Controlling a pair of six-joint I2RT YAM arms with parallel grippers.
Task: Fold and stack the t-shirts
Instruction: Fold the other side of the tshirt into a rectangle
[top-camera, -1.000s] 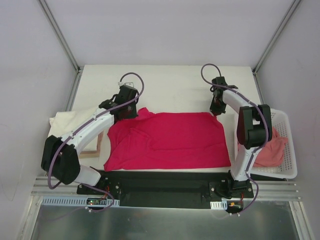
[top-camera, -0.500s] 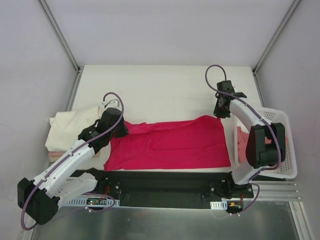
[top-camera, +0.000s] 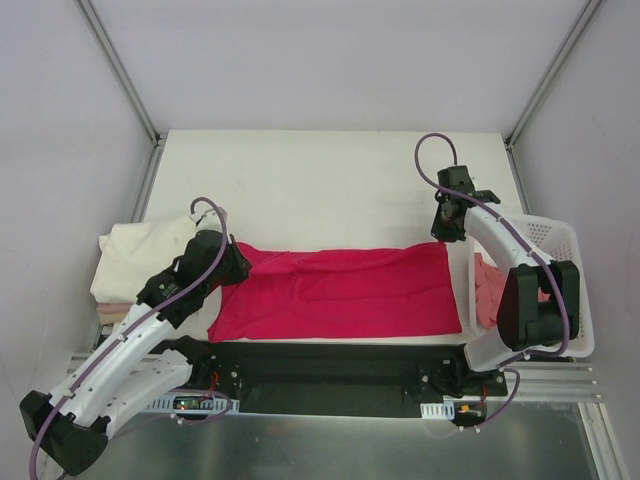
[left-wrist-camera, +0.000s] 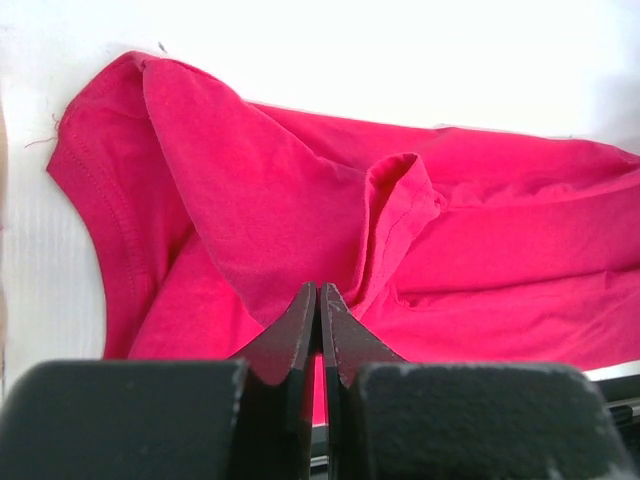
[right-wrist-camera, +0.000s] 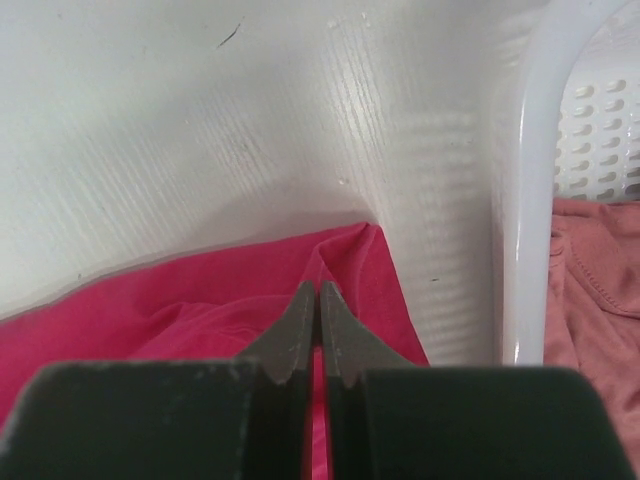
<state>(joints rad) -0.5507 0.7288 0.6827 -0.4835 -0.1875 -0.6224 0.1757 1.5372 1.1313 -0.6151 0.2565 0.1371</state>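
Note:
The crimson-pink t-shirt lies as a wide band near the table's front edge. My left gripper is shut on a raised fold at its left end, the sleeve spread below it. At the far right corner my right gripper is shut on the cloth, which puckers up to the fingertips. A cream-white t-shirt sits folded at the left edge. A salmon-pink t-shirt lies in the basket.
The white mesh basket stands at the right, its rim close beside my right gripper. The back half of the white table shows bare board. Grey walls and metal posts enclose the table.
Both grippers have drawn the shirt's far edge toward the front, so the shirt has narrowed into a band. The left arm has swung back toward the near left.

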